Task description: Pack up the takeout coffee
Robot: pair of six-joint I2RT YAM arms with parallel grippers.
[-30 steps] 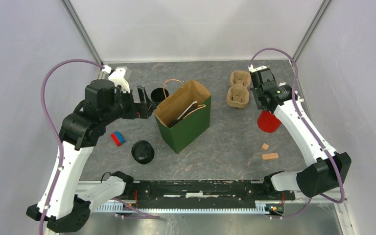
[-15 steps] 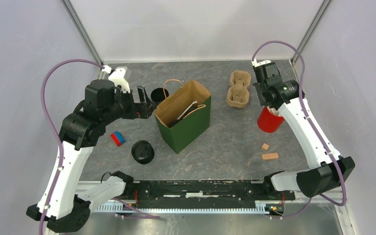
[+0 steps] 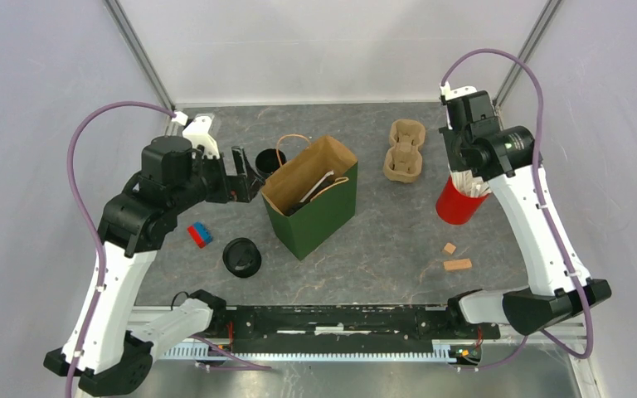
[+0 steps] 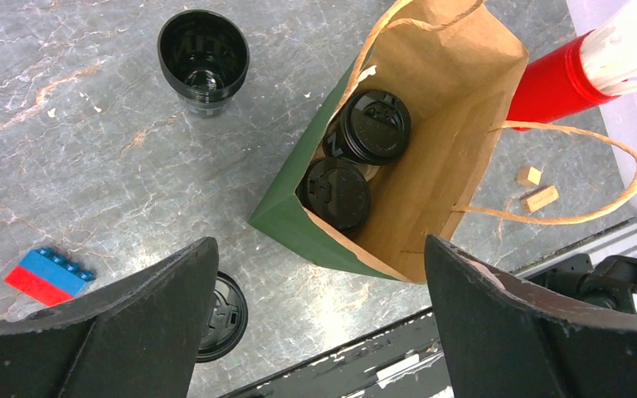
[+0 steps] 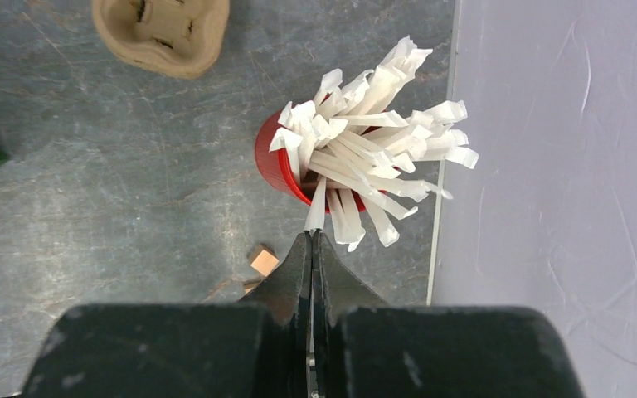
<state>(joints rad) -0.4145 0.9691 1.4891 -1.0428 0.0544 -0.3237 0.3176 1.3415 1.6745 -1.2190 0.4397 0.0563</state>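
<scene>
Right fingers: pressed flat together, pinching the near end of one white packet. The rest of that packet sits among the bunch in the red cup, which stands close to the table's right edge.

Left fingers: spread wide, holding nothing, hanging above the green bag at mid-table.

Takeout coffee: two lidded cups stand side by side, touching, inside the bag. One open cup with no lid stands on the table toward the far edge. Another black round piece lies toward the near edge; I cannot tell whether it is a lidded cup or a bare lid.

Judgement: the step is drawing a single packet out to go in the bag.
- Pull along the packet's own length, slowly; the bunch is tightly packed and neighbours may drag out or tip the cup.
- The grip is on the very tip, so keep the pinch firm and avoid jerks.
- Approach the bag mouth from above, clear of the rope handle.
- Release over the bare paper beside the lids.
- Keep the left arm out of the right arm's path.
</scene>
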